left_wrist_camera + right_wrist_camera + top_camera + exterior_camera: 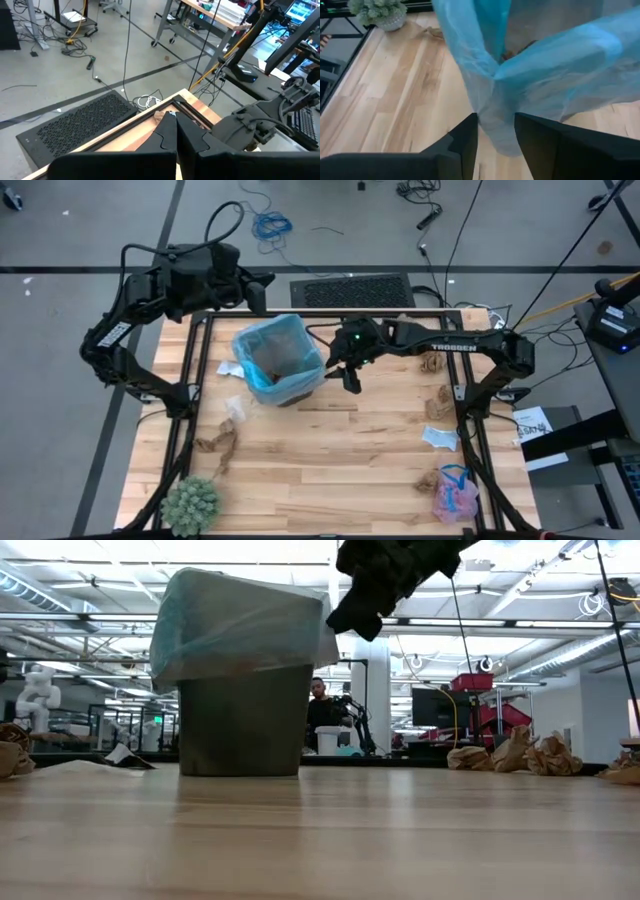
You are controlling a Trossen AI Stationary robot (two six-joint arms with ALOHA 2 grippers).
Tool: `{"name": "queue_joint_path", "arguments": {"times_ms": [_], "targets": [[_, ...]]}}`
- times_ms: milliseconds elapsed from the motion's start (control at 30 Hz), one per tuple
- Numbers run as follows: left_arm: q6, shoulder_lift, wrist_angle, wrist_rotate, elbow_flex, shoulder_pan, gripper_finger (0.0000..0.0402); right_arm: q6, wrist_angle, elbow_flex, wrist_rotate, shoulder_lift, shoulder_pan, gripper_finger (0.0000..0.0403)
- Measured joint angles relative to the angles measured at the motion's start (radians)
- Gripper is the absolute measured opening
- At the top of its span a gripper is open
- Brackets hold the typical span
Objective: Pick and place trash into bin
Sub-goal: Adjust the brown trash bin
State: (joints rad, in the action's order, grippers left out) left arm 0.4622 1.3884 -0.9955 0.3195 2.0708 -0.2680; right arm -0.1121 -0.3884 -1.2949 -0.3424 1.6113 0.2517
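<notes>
You had the right gripper just beside the bin, on the side facing the right arm, up level with the rim. Its fingers stood apart with nothing between them; past them, the wrist view showed the blue bag over the rim. Judged from that, the step in hand was closing on the bag's edge at the rim. The gripper sat at the edge rather than above the opening. Brown paper showed inside the bag.

The left gripper was clenched shut and parked off the far left corner of the table, behind the bin, out of the way.

Plenty of trash was left. A pink mesh puff with blue string lay at the near right corner, with a small brown scrap just beside it. A brown wad lay near the left rail, a white bit above it and a white paper touching the bin's left side. Along the right rail sat two brown wads and a white scrap.

The green plant at the near left corner was not trash. The loose bag edge beside the fingers was the one thing that could snag.
</notes>
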Motion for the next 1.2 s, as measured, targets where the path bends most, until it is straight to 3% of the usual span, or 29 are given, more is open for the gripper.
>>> {"name": "queue_joint_path", "arguments": {"times_ms": [133, 300, 367, 1200], "targets": [[0.000, 0.000, 0.000, 0.000, 0.000, 0.000, 0.0000, 0.001, 0.011, 0.000, 0.054, 0.033, 0.002, 0.0101], [0.000, 0.000, 0.000, 0.000, 0.000, 0.000, 0.0000, 0.010, 0.010, 0.000, 0.055, 0.095, 0.001, 0.0021], [0.000, 0.000, 0.001, 0.000, 0.000, 0.000, 0.0000, 0.007, 0.012, 0.000, 0.053, 0.111, 0.001, 0.0007], [-0.002, 0.000, -0.001, -0.007, 0.000, 0.003, 0.0000, 0.052, -0.001, -0.002, 0.053, 0.159, 0.004, 0.0013]]}}
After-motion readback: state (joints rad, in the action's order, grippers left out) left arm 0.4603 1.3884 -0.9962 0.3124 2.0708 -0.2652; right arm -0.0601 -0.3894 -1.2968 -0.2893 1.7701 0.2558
